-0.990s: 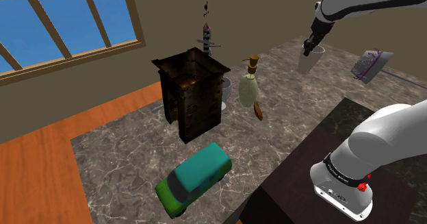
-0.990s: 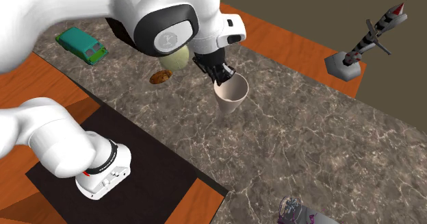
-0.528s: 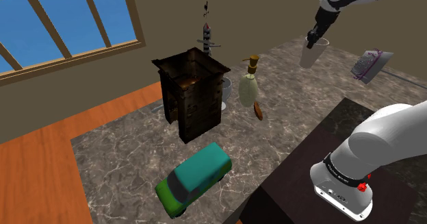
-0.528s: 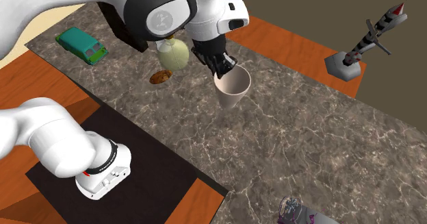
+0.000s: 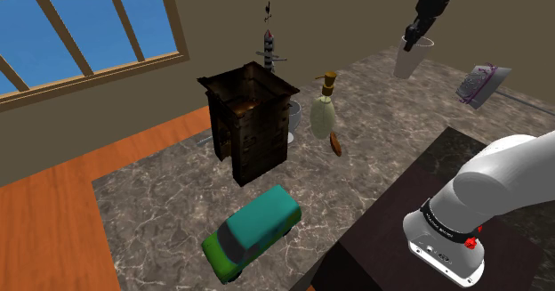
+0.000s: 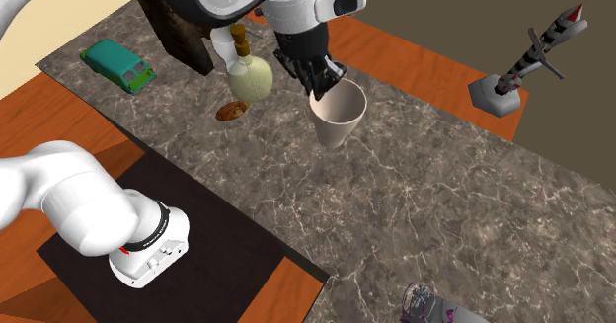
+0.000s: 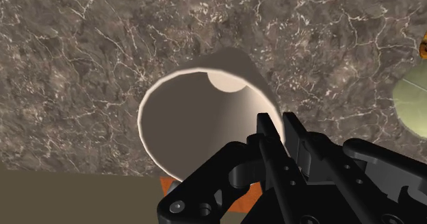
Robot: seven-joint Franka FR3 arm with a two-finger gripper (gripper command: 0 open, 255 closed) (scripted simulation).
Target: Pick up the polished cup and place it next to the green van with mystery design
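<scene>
Since the marbled counter (image 5: 160,211) carries everything, read it first: by the shoulder view the task's two things sit toward opposite ends of it, well apart. Next in bulk is the dark open-topped box (image 5: 249,125) near the middle. You cannot tell what, if anything, is inside, as its well is in shadow.

From the box, the green van (image 5: 252,231) lies at about 6 o'clock, resting on its wheels near the counter's edge, with its long axis running from 8 to 2 o'clock. Bare counter shows on its 10 o'clock side and between it and the box, so you have room to set down beside it. The pale round-bellied pump bottle (image 5: 323,113) stands at 3 o'clock from the box.

Now the cup (image 5: 406,62). It hangs from the gripper (image 5: 415,40) between 1 and 2 o'clock from the van, mouth up and axis a touch off vertical, and it looks clear of the counter. Put the other way, the van lies between 7 and 8 o'clock from the cup, and in the second exterior view just past 9 o'clock.

In the wrist view the cup's inside is bare, with nothing in it. The two black fingers (image 7: 268,146) are clamped on its rim with the wall between them.

Smallest, a brown biscuit-like thing (image 5: 335,143) lies at the bottle's foot. I judge both sit close to the straight line to the van, so carry the cup high over them.
</scene>
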